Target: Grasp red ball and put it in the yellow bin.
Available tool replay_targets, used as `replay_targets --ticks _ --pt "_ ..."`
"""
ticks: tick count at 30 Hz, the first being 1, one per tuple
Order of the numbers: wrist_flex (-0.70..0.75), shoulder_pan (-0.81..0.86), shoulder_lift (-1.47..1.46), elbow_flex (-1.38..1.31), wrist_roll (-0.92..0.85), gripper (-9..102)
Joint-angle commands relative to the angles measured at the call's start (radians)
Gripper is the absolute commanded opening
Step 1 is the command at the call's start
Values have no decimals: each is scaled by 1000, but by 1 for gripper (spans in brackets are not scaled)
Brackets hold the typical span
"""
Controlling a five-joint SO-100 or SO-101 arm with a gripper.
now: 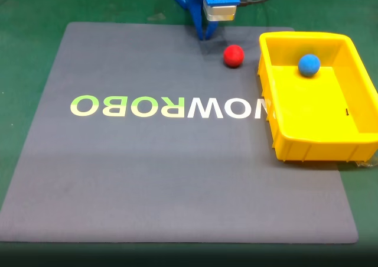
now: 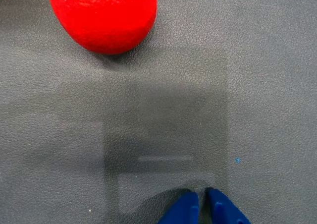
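Red ball (image 1: 234, 55): small matte sphere with a finely pitted, foam-like surface, seen resting on the grey mat (image 1: 147, 178), just left of the yellow bin (image 1: 348, 138) in the fixed view and outside it. In the wrist view the ball (image 2: 103, 16) is seen at the top edge, well apart from the fingertips.

Yellow bin: glossy rectangular plastic tub with raised walls, rimmed edge and ribbed outer face, set at the mat's right edge.

Blue ball (image 1: 309, 65): similar matte sphere, lying inside the bin near its far wall.

Mat: grey sheet with leather-like grain and pale printed lettering, laid on a green counter (image 1: 23, 54).

Pincer (image 1: 204, 35): blue plastic, tapered tips pointed down over the mat left of the red ball; in the wrist view the pincer (image 2: 202, 204) is seen clenched, tips almost meeting, nothing held.
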Motion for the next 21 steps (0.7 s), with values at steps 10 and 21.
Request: replay_targets --ticks 10,21 --pt "-29 57 -41 -2 -28 39" --pt "-445 -77 -445 -123 92 39"
